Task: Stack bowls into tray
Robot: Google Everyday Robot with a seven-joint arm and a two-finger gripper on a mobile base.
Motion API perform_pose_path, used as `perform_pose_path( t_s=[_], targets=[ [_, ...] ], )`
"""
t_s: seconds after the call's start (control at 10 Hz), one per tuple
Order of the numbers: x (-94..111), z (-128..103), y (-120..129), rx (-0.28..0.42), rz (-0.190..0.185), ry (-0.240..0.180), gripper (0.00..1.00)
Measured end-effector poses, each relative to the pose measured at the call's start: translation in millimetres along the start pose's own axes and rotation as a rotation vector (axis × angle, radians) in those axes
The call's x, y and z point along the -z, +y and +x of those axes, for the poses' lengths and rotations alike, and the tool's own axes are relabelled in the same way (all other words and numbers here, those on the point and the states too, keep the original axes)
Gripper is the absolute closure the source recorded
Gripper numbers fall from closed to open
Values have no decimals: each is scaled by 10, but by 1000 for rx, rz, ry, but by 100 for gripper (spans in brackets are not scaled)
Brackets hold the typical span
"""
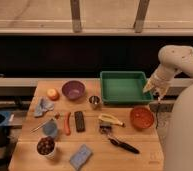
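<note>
My gripper [158, 95] hangs beside the right wall of the tray [122, 74], above the orange bowl [141, 117] on the tabletop [146, 151]; it is partly open. I'd lower straight onto the bowl's rim, clear of the tray.

Nothing readable is showing anywhere on the desk [140, 137] — no words, brand names, numbers or signs are coming through on any of the things lying there. The gripper [158, 95] on the white arm is hanging just beside the right wall of the green rectangular plastic tray [122, 89], near the desk's right edge — and no legible marking is showing on its casing or on the tray.
</note>
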Motion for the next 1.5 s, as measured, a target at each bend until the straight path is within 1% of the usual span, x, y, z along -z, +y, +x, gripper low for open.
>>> perform_pose_path(
  t_s=[0.8, 0.9, 1.0, 1.5],
  targets=[
    [0, 5, 0, 1, 0, 0, 39],
    [-21, 19, -12, -1, 5, 1, 39],
    [-37, 16, -44, -3, 11, -2, 39],
    [-108, 60, -205, -41, -2, 17, 39]
  ],
)
